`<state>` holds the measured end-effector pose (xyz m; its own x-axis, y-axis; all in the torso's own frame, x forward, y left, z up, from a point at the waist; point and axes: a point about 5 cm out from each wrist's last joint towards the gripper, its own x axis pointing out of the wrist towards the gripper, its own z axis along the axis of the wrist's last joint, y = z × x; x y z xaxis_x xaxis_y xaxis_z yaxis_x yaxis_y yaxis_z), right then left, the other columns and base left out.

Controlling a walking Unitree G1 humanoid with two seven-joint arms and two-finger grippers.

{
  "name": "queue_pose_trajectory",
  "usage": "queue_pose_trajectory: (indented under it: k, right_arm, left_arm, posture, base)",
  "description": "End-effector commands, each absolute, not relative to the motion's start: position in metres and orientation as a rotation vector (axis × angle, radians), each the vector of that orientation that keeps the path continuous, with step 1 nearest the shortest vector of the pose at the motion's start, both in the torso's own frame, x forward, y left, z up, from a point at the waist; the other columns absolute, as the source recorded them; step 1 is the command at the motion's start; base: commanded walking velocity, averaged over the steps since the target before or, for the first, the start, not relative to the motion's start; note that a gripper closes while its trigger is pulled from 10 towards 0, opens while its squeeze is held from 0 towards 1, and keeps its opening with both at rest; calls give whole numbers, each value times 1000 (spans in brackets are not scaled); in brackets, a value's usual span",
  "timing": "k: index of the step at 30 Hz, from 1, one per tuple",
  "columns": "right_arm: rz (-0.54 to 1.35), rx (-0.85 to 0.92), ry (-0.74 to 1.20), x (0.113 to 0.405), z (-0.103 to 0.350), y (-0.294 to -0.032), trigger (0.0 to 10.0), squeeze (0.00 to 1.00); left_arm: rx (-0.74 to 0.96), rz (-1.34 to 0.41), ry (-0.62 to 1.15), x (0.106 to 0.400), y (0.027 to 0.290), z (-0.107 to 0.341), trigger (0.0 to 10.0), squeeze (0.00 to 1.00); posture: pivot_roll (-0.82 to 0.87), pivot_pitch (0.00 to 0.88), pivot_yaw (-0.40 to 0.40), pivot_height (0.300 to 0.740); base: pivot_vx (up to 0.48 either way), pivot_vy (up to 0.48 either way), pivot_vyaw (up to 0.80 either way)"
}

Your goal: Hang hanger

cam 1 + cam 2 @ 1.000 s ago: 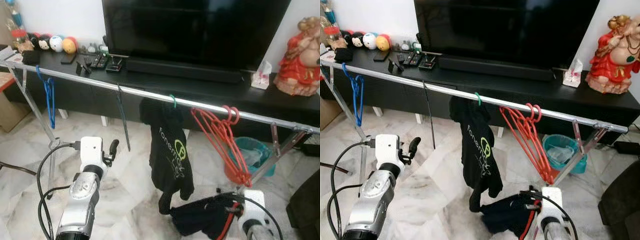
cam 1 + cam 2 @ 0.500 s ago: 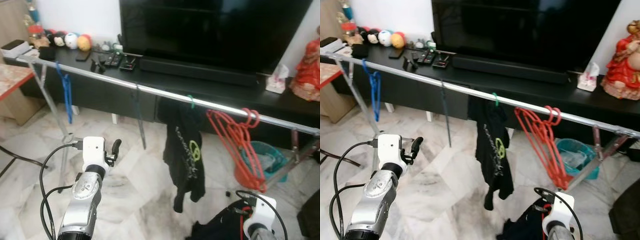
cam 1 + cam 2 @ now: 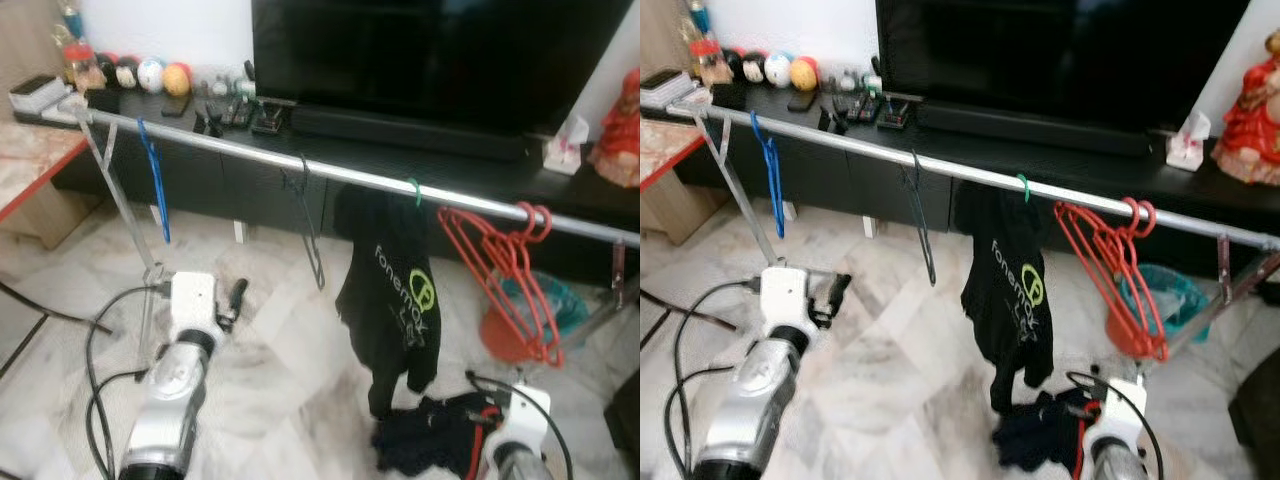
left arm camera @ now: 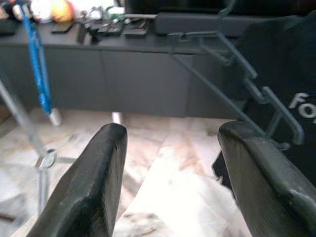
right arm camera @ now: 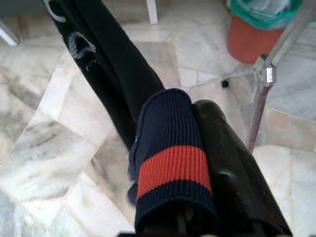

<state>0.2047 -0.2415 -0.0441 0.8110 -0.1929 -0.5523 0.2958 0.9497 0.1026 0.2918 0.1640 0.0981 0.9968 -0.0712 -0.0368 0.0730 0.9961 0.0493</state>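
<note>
Rail (image 3: 330, 175) already carries a blue hanger (image 3: 152, 175), grey hanger (image 3: 305, 225), black shirt (image 3: 395, 290) and red hangers (image 3: 505, 285) toward 3 o'clock, so I judge the hang still pending: right gripper (image 5: 197, 163) at 5 o'clock pinches a navy red-striped garment (image 5: 170, 163), left gripper (image 4: 173, 163) gapes empty.

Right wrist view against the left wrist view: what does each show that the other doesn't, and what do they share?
Right wrist view alone: a navy garment with a red stripe pinched in the right gripper, a green-lined orange bin and a rack leg.

Left wrist view alone: the left gripper with jaws apart and empty, a grey hanger, a blue hanger and the black TV cabinet.

Both: the hanging black shirt and the marble floor.
</note>
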Motion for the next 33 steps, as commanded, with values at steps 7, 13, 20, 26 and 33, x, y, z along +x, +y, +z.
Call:
queue_pose_trajectory:
  k: [7,13,20,26,33]
  right_arm:
    - [-266,180,546,207,-42,-243,10000,0]
    - [-263,176,547,207,-42,-243,10000,0]
    - [-254,169,549,208,-42,-242,10000,0]
    - [-240,161,556,208,-43,-241,10000,0]
    - [-228,150,563,208,-44,-242,10000,0]
  left_arm:
    - [81,-63,16,292,168,102,10000,0]
    - [84,-70,17,292,166,101,10000,0]
    - [86,-68,17,292,167,101,10000,0]
    - [81,-50,20,292,170,101,10000,0]
    - [69,-66,22,292,168,101,10000,0]
  posture:
    - [10,0,-48,740]
    - [11,0,-46,740]
    - [12,0,-47,740]
    - [15,0,-48,740]
    - [17,0,-51,740]
  base:
    - [0,-225,0]
    - [0,-267,0]
    - [0,-266,0]
    - [0,-133,0]
    - [0,0,0]
